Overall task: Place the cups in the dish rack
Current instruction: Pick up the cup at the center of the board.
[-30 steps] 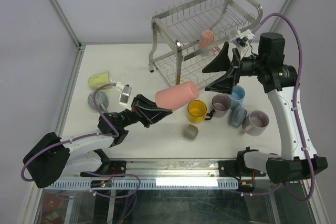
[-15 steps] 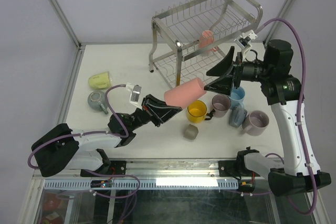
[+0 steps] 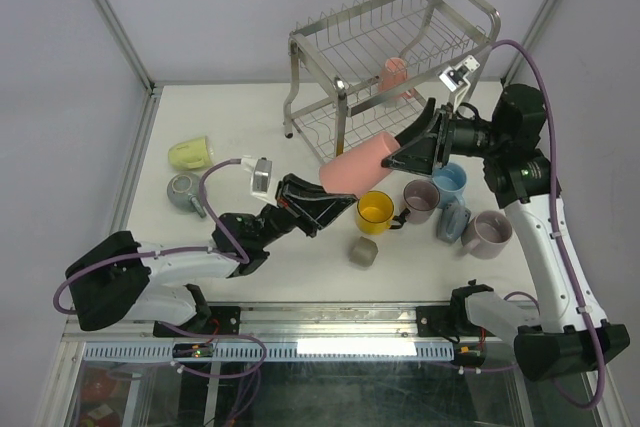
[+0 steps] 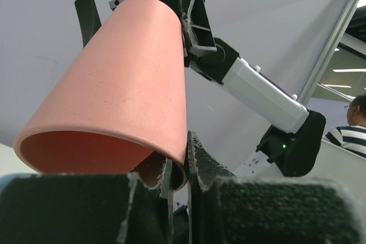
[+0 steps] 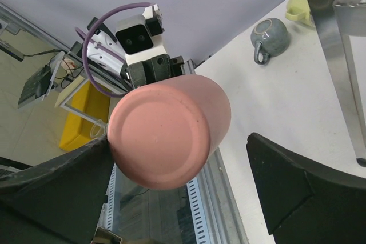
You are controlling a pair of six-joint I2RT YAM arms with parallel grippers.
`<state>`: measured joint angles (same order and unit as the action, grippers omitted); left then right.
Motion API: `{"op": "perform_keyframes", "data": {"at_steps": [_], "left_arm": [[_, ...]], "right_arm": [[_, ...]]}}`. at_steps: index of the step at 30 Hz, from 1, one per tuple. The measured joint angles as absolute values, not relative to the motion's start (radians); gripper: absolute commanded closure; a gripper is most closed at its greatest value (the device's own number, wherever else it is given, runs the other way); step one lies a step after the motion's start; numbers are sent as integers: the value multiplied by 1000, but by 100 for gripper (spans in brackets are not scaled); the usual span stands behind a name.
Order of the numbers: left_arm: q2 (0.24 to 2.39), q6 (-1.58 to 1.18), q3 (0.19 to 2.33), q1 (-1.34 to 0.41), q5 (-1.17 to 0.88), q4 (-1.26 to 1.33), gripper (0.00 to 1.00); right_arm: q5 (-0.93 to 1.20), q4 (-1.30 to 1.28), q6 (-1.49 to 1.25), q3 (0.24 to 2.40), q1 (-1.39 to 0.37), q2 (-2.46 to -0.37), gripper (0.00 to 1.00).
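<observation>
A pink cup (image 3: 355, 167) hangs tilted in the air over the table. My left gripper (image 3: 326, 201) is shut on its rim (image 4: 187, 158), one finger inside and one outside. The cup's base (image 5: 163, 138) points at my right gripper (image 3: 405, 145), which is open with a finger on either side of the base (image 5: 178, 141). The steel dish rack (image 3: 490, 17) stands at the back, and another pink cup (image 3: 393, 75) sits in it. On the table stand a yellow cup (image 3: 375, 212), a mauve cup (image 3: 420, 200), a light blue cup (image 3: 451, 182) and a grey-blue cup (image 3: 452, 219).
A second mauve cup (image 3: 487, 233) and a small grey-beige cup (image 3: 362, 251) stand near the front right. A pale green cup (image 3: 188, 153) and a grey cup (image 3: 185, 192) lie at the left. A rack leg (image 5: 334, 55) stands close beside my right gripper.
My left arm has carried the pink cup up and to the right. My right gripper has turned almost in place, and its open fingers now flank the cup's base.
</observation>
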<state>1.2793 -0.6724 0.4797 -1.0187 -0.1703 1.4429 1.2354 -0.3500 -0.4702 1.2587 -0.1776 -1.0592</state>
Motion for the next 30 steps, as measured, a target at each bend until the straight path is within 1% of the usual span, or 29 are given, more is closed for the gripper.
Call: {"op": "perform_keyframes", "data": {"at_steps": [8, 14, 22, 27, 30], "left_arm": [[1336, -587, 558, -1082, -97, 1448, 100], [1364, -514, 578, -1126, -9, 1453, 100], [1393, -436, 597, -1159, 90, 1460, 100], [1401, -418, 598, -1166, 115, 1460, 100], [1402, -410, 598, -1166, 120, 1465, 100]], "right_arm": [[1210, -130, -679, 1200, -219, -1050, 5], [1186, 39, -793, 1147, -228, -1053, 5], [1155, 304, -937, 1048, -232, -1066, 9], [1147, 352, -949, 1043, -232, -1073, 21], [1142, 364, -940, 1043, -232, -1074, 36]]}}
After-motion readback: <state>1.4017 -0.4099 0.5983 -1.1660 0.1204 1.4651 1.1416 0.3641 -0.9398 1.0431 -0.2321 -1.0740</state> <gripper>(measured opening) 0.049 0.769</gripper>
